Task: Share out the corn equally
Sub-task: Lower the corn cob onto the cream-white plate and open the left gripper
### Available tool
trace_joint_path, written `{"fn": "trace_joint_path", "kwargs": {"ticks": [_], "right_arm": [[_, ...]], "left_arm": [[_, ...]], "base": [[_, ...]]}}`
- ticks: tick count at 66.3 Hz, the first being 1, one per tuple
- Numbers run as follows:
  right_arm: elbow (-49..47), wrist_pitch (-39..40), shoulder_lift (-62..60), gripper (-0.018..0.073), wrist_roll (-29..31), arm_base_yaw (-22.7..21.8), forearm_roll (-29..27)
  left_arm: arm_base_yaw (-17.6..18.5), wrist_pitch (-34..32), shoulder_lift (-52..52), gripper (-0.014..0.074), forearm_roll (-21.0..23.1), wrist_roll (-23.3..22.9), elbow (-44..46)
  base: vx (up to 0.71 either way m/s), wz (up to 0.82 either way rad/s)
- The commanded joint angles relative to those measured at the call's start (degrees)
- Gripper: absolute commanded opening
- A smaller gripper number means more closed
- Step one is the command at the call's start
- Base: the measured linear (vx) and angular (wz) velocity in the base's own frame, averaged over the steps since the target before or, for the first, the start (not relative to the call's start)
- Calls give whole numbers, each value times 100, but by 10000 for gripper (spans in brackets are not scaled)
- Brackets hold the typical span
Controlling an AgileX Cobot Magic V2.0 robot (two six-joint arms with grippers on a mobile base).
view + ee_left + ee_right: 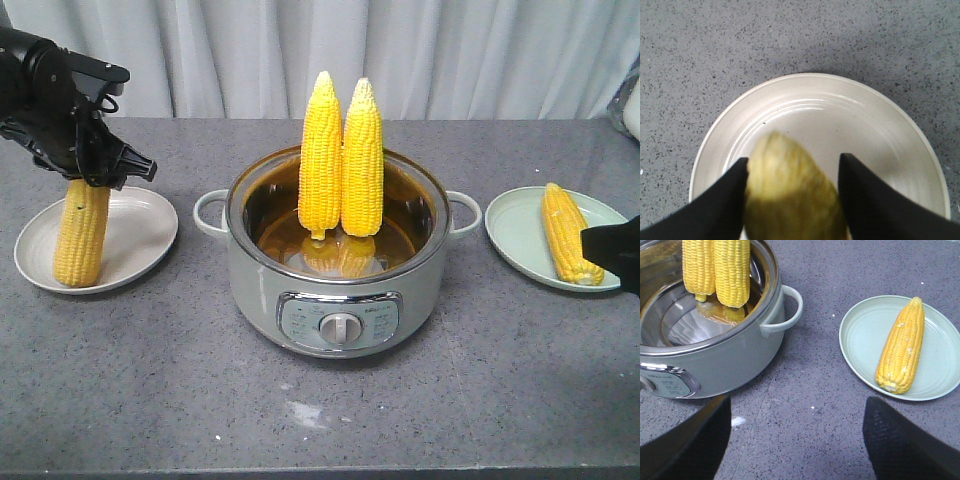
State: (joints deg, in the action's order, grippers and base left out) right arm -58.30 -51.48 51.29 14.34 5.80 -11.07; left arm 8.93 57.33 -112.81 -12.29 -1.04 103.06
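Observation:
My left gripper is shut on the upper end of a yellow corn cob. The cob stands almost upright, its lower end on the white plate at the left. From the left wrist the cob fills the gap between the black fingers above that plate. Two more cobs stand upright in the grey pot at the centre. A fourth cob lies on the pale green plate at the right. My right gripper hangs open over bare table in front of that plate, holding nothing.
The pot has side handles and a front control panel with a knob. A small white spot marks the grey stone tabletop in front of the pot. A curtain hangs behind the table's far edge.

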Motion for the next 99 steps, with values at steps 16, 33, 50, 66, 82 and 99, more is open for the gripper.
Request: {"fn": "trace_joint_path", "kwargs": {"ticks": [16, 33, 50, 66, 82, 99], "right_arm": [[-150, 364, -25, 524, 9, 4, -26], [-150, 364, -25, 524, 9, 4, -26], [-150, 364, -25, 524, 9, 4, -26], [-150, 364, -25, 524, 9, 4, -26], [-150, 364, -25, 524, 9, 4, -26], [-150, 364, -25, 524, 9, 4, -26]], "left_arm": [[-6, -197, 301, 552, -45, -83, 180], [0, -70, 322, 552, -50, -170, 180], [17, -475, 730, 552, 412, -205, -263], [243, -1539, 1781, 552, 707, 366, -1717], [585, -2167, 2813, 549, 722, 396, -2829], [941, -2229, 3803, 496, 708, 404, -3753]], "base": [[0, 0], [0, 0], [0, 0], [0, 0], [0, 0], [0, 0]]}}
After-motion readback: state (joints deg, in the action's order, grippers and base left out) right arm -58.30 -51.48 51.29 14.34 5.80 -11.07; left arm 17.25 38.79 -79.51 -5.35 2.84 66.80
